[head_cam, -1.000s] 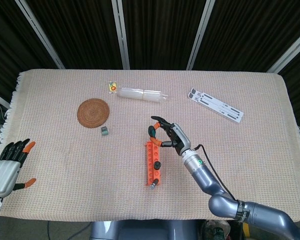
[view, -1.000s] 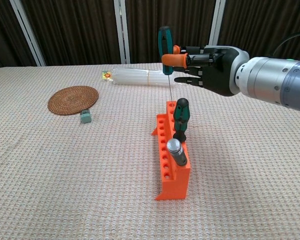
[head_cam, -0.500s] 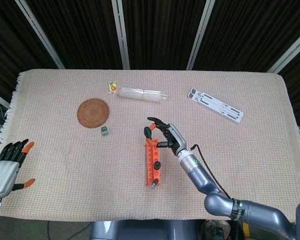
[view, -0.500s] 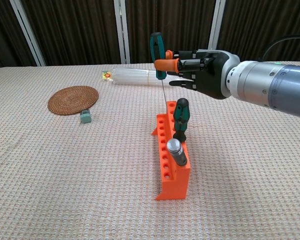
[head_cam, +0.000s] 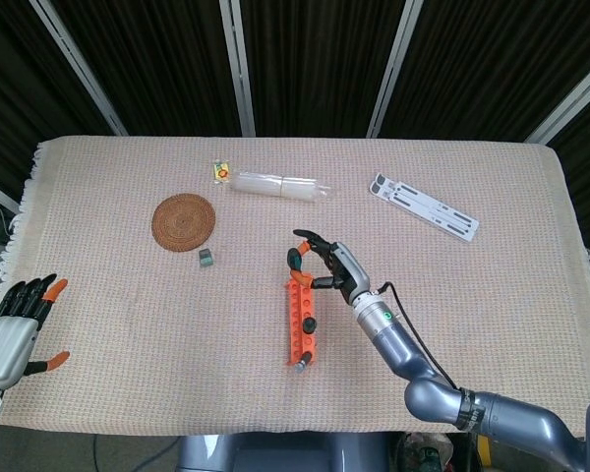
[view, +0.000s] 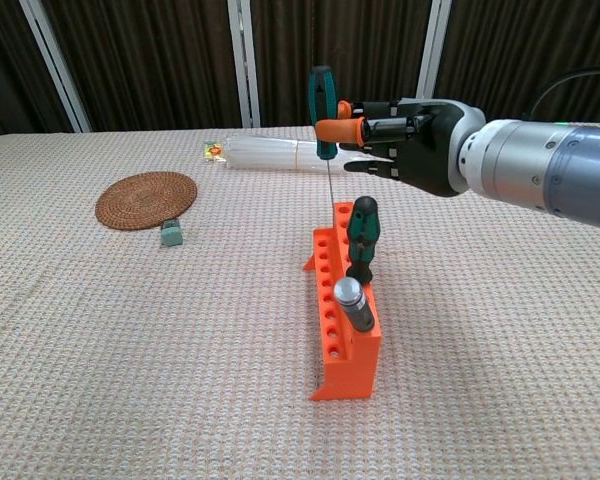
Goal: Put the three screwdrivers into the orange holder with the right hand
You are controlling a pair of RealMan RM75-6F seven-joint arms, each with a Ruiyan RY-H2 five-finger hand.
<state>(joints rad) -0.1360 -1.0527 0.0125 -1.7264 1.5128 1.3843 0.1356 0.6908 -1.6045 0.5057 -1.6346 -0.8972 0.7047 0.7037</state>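
Observation:
The orange holder [view: 342, 310] [head_cam: 299, 321] stands mid-table, its long side running away from me. A green-handled screwdriver [view: 361, 238] stands upright in it, and a silver-capped screwdriver [view: 353, 302] sits in a nearer slot. My right hand [view: 412, 140] [head_cam: 332, 265] pinches a third, teal-handled screwdriver [view: 322, 98] by its handle, nearly upright, its thin shaft pointing down at the holder's far end. Whether the tip is in a hole I cannot tell. My left hand [head_cam: 18, 317] hangs at the table's left edge, fingers spread, holding nothing.
A round woven coaster [view: 146, 199] and a small grey-green block [view: 172, 234] lie to the left. A clear plastic tube bundle [view: 285, 154] with a small yellow packet [view: 214, 151] lies at the back. A white perforated strip [head_cam: 423, 206] lies at the back right.
My right hand swung the teal screwdriver left over the holder's far end, then shifted slightly back right and straightened it. The left hand has not moved.

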